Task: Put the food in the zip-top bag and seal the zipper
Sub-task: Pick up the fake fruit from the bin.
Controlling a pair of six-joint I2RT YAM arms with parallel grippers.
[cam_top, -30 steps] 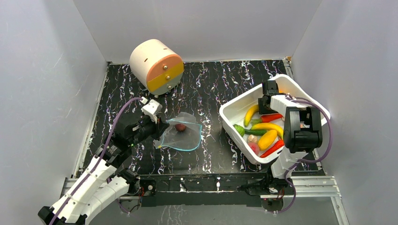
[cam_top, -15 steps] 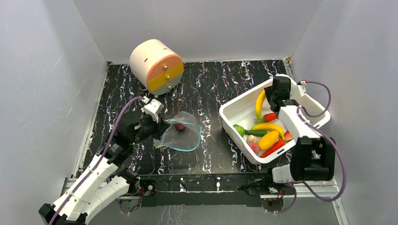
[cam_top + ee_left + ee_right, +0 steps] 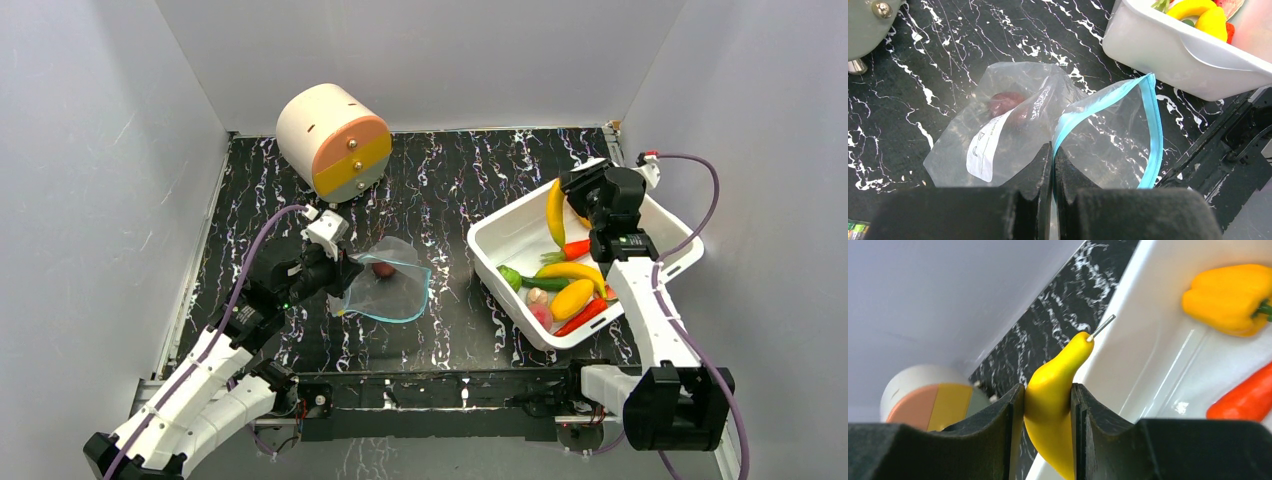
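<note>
Right tool [image 3: 1048, 390] is clamped on a yellow banana [image 3: 1057, 362], which is pinched between both fingers near its stem, with its stem end pointing away from the wrist camera. In the top view the banana is held at the far-left side of the white tub [image 3: 497, 238], which stands on the right of the counter [image 3: 450, 180]. A second banana [image 3: 570, 270], an orange-yellow bell pepper [image 3: 1228, 300], a red chili [image 3: 1243, 397] and a green cucumber [image 3: 540, 282] are seen inside the tub. Left tool [image 3: 1052, 150] is pressed together on the mouth edge of the zip-top bag [image 3: 1108, 135], where the teal zipper [image 3: 1154, 120] runs down into the fingers. The bag lies on the counter to the left of the tub and apart from it, with its mouth parted. One brown piece [image 3: 1004, 102] is contained in the bag, just beside the white label [image 3: 985, 152]. A round drum [image 3: 335, 140] is located at the far left of the counter.
</note>
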